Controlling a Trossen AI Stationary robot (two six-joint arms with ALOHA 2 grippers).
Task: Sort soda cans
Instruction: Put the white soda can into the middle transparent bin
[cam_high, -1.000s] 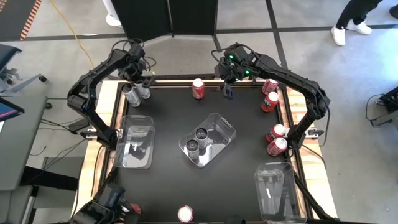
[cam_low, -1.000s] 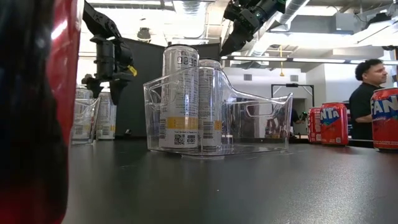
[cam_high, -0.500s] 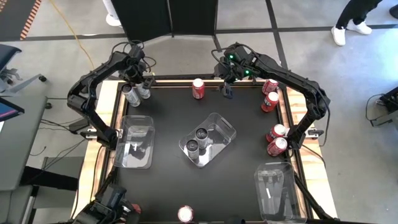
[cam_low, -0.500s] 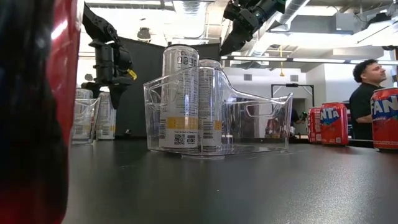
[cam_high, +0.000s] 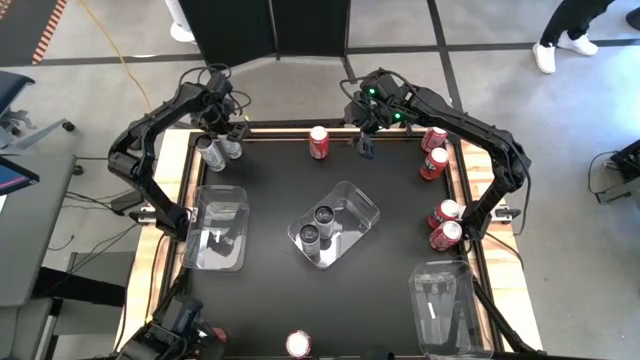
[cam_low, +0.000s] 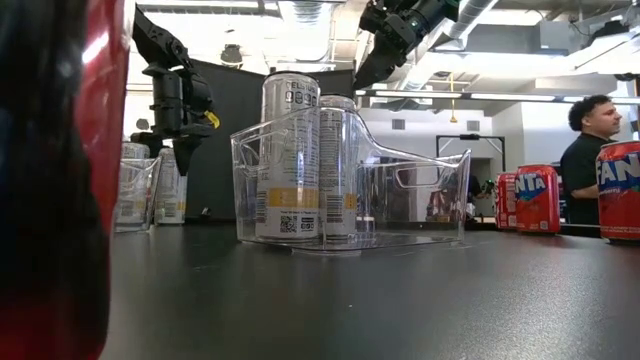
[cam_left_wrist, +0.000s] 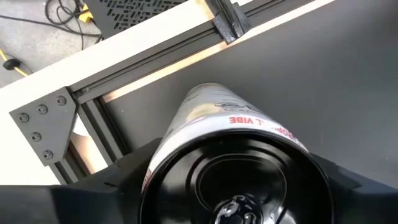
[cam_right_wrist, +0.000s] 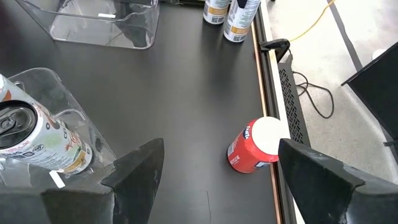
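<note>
in the low view a red can (cam_low: 60, 170) fills the left edge, nearest the camera. behind it, mid-frame, the centre clear tray (cam_low: 350, 185) holds two silver-grey cans (cam_low: 290, 155) standing upright. in the high view two more clear trays sit at left (cam_high: 218, 228) and lower right (cam_high: 440, 305), and red cans (cam_high: 440, 225) line the right edge, with one (cam_high: 319, 142) at top centre. farthest back, at the upper left of the high view, the left gripper (cam_high: 224, 137) is down around a silver-grey can (cam_left_wrist: 230, 143), its fingers (cam_left_wrist: 93, 193) flanking the can on both sides; whether they press it i cannot tell. the right gripper (cam_high: 365, 147) hangs spread and empty at the top centre, just right of the red can.
</note>
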